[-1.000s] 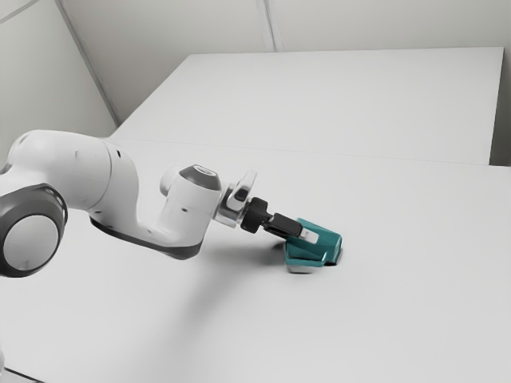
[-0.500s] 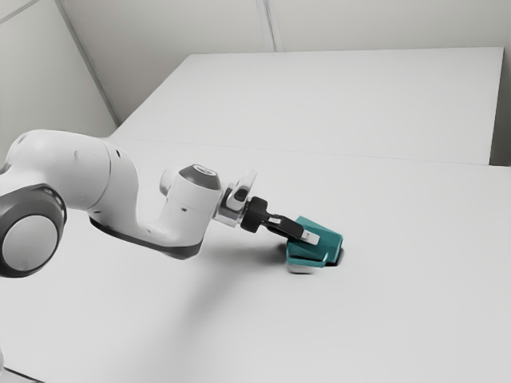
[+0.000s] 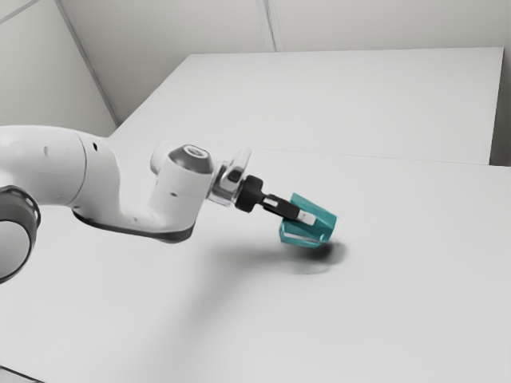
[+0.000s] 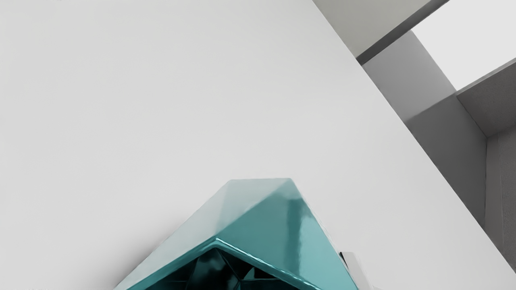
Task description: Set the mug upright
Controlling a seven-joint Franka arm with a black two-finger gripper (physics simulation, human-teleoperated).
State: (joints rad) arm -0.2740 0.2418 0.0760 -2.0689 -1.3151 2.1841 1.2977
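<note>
The faceted teal mug (image 3: 321,230) hangs just above the table in the exterior view, tilted, with its shadow on the surface below. My gripper (image 3: 306,217) is shut on the mug, one light fingertip lying over its near wall; the far finger is hidden behind the mug. In the wrist view the mug (image 4: 266,229) shows its dark open mouth facing back toward my hand. At the mug's side there, part of the gripper (image 4: 356,268) shows as one pale fingertip; the other is hidden.
The white table (image 3: 415,303) extends around and beneath the mug. A straight table edge (image 4: 403,122) crosses the wrist view, with grey room surfaces beyond it. Pale walls (image 3: 359,24) stand behind the table in the exterior view.
The mug has risen off the table with my gripper, shifting slightly toward the exterior view's left. The arm has lifted and drawn back, and the mug's shadow is now separate from it.
</note>
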